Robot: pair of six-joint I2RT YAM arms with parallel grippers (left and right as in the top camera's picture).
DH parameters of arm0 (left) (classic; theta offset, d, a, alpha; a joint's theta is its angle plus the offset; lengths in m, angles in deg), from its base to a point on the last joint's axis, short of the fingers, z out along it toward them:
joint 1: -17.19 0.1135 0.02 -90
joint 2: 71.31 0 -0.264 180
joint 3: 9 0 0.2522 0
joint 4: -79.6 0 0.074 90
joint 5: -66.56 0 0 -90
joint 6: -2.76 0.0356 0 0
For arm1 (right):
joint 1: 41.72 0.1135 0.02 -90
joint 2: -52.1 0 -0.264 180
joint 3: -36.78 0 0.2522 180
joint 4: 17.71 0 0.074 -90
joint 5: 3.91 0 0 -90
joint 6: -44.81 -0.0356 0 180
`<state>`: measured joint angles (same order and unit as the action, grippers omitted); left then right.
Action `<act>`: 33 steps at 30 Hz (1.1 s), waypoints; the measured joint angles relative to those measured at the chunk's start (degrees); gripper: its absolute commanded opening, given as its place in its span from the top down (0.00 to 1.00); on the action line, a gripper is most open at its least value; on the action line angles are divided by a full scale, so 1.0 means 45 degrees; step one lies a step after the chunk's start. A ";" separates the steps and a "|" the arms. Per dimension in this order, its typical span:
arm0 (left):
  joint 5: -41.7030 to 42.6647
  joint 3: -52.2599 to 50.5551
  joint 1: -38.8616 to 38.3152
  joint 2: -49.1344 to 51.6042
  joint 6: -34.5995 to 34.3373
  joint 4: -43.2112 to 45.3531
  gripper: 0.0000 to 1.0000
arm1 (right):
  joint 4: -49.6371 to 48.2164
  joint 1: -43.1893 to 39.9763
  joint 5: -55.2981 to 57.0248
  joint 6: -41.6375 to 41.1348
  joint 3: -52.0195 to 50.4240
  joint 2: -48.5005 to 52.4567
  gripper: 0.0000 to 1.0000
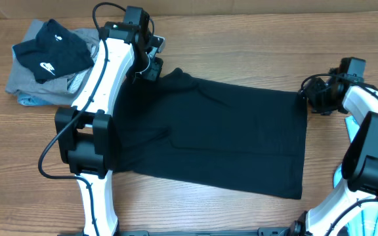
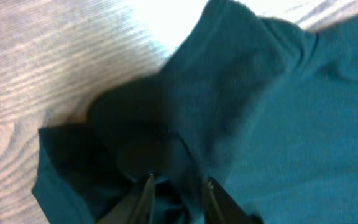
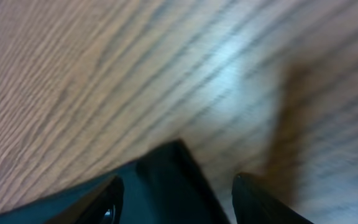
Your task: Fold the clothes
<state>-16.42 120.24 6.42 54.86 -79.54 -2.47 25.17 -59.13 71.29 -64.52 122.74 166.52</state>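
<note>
From overhead, we see one black T-shirt (image 1: 228,131) spread across the middle of the table (image 1: 241,33), with two arms at its far corners. In the left wrist view, the left gripper (image 2: 178,186) is partly open above its bunched cloth. In the right wrist view, the right gripper (image 3: 179,186) stands spread, with one shirt corner between its fingers (image 3: 104,199).

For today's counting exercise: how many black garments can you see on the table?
2. A large T-shirt spread out in the middle; a smaller one with a white logo on top of the pile at the far left corner. The pile may hide others.
</note>
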 measured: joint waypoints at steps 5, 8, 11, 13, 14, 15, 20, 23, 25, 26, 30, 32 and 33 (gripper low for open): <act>0.0000 0.0000 0.0000 0.0000 -0.0034 -0.0359 0.61 | -0.0209 0.0510 0.0112 0.0301 0.0000 0.0121 0.76; 0.0000 0.0000 0.0000 0.0000 -0.0034 -0.0325 0.51 | -0.0044 0.0763 0.0680 0.0330 0.0000 0.0155 0.96; -0.0005 0.0000 0.0000 0.0000 -0.0053 0.0102 0.49 | 0.0112 0.0801 0.0991 0.0233 0.0000 0.0189 0.96; -0.0005 0.0000 0.0000 0.0000 -0.0019 0.0806 0.41 | 0.0233 0.0763 0.1054 0.0155 0.0005 0.0185 0.96; 0.0000 -0.0005 0.0000 0.0000 -0.0029 0.1161 0.39 | 0.0345 0.0729 0.1059 0.0107 0.0019 0.0160 0.96; 0.0000 -0.0010 -0.0005 0.0000 -0.0049 0.1540 0.36 | 0.0544 0.0685 0.1073 0.0049 0.0024 0.0107 0.96; 0.0000 -0.0010 -0.0029 0.0058 -0.0039 0.2637 0.28 | 0.1681 0.0466 0.1331 -0.0024 -0.0005 -0.0379 0.96; 0.0000 -0.0010 -0.0117 0.0306 -0.0044 0.2871 0.27 | 0.2142 0.0486 0.1389 -0.0034 -0.0058 -0.1127 0.96; 0.0039 -0.0010 -0.0131 0.0651 -0.0044 0.3031 0.27 | 0.2312 0.0549 0.1404 -0.0034 -0.0058 -0.1744 0.96; 0.0087 -0.0010 -0.0170 0.0908 -0.0044 0.3138 0.28 | 0.2429 0.0588 0.1399 -0.0039 -0.0058 -0.2127 0.96; 0.0665 -0.0010 -0.0185 0.2059 -0.0044 0.3774 0.28 | 0.2735 0.0729 0.1399 -0.0039 -0.0058 -0.2837 0.96; 0.1093 -0.0010 -0.0189 0.2628 -0.0049 0.4114 0.31 | 0.2929 0.0753 0.1389 -0.0029 -0.0058 -0.2880 0.96; 0.1282 -0.0015 -0.0189 0.2846 -0.0044 0.4201 0.32 | 0.3021 0.0763 0.1404 -0.0034 -0.0063 -0.2875 0.96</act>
<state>-10.65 120.17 5.57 67.67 -79.74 16.43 38.77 -55.69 77.60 -64.68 122.46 153.58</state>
